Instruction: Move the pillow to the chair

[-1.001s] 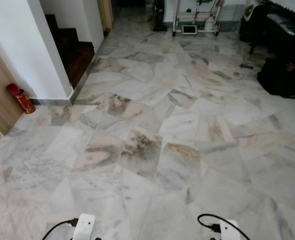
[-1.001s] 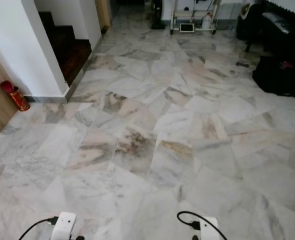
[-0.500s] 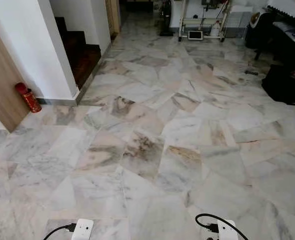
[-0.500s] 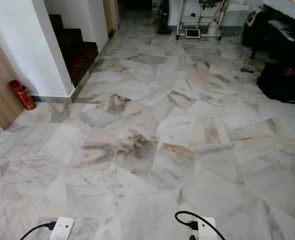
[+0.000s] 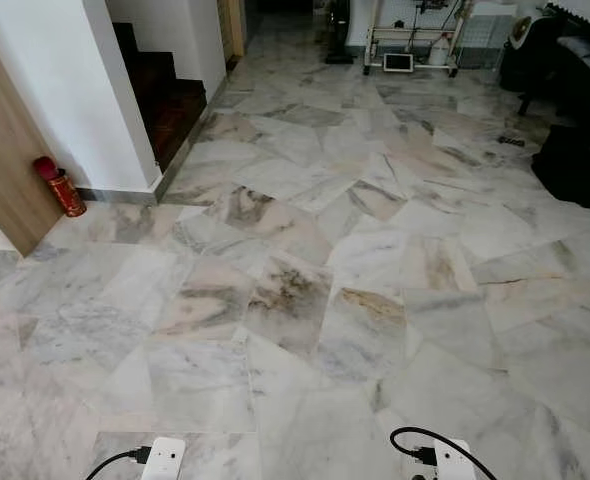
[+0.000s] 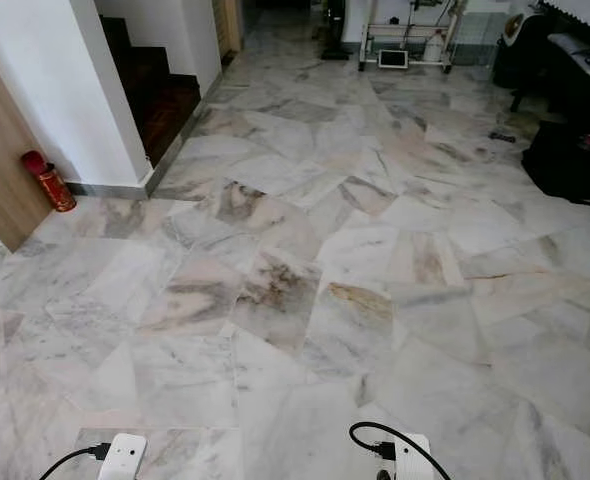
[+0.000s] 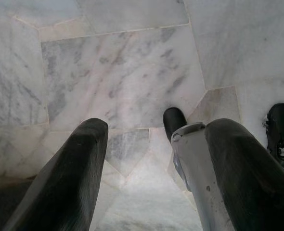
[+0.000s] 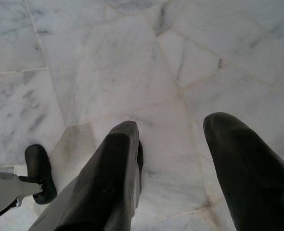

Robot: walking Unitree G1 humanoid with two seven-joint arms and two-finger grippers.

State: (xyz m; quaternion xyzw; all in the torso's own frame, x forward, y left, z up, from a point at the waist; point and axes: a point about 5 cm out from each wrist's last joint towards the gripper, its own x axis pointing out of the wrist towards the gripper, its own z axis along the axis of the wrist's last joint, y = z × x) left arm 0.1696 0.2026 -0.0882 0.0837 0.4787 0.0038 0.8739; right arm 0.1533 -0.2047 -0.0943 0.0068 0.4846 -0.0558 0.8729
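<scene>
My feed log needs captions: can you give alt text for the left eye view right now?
Bare marble floor stretches ahead, with no pillow or chair identifiable. A red fire extinguisher stands by a wooden panel at left, dark stairs behind a white wall, black bags far right.

Wide marble floor (image 5: 305, 300) of grey and beige slabs. Far left of it, red fire extinguisher (image 5: 59, 186) standing beside a wooden panel (image 5: 0, 170). Behind the extinguisher, white wall (image 5: 70, 90), then dark stairs (image 5: 170, 95). Far across the floor, white cart (image 5: 407, 45); dark furniture (image 5: 575, 110) to the right.
</scene>
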